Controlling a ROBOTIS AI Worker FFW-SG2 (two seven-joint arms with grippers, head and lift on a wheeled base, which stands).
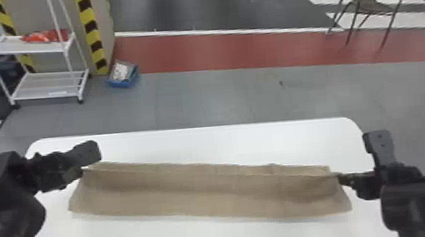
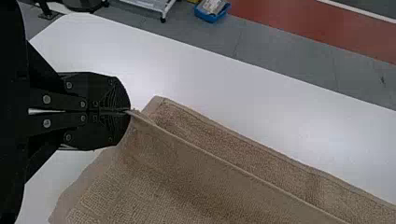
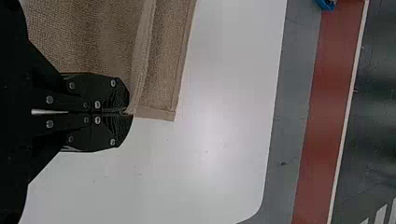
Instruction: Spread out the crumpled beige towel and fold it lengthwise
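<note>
Beige towel [image 1: 207, 196]: long way across the white table [image 1: 224, 139], spread well enough to fold; its near side hangs from the raised edge toward the tabletop.
Left gripper [image 2: 129, 111]: jaws closed together on the corner at the raised edge's left end.
Right gripper [image 3: 127, 112]: jaws clamped on the matching corner at the right end.
Raised edge [image 2: 224, 161]: runs nearly straight between the two grips. Probable reason for the corner holds: tension from both ends keeps the long edge from sagging or bunching.
Far strip [image 3: 166, 60]: a narrow band of towel beyond the raised edge, uncovered; presumably the landing place for that edge.
Fold: lengthwise, judged well under way, edge neither laid down nor released.
Next move: likely both arms carry the edge forward together to meet the far border, lower it, then let go.
Risk: one arm leading would skew the fold; too much pull could drag the lower layer; early release could leave slack or a ripple.
</note>
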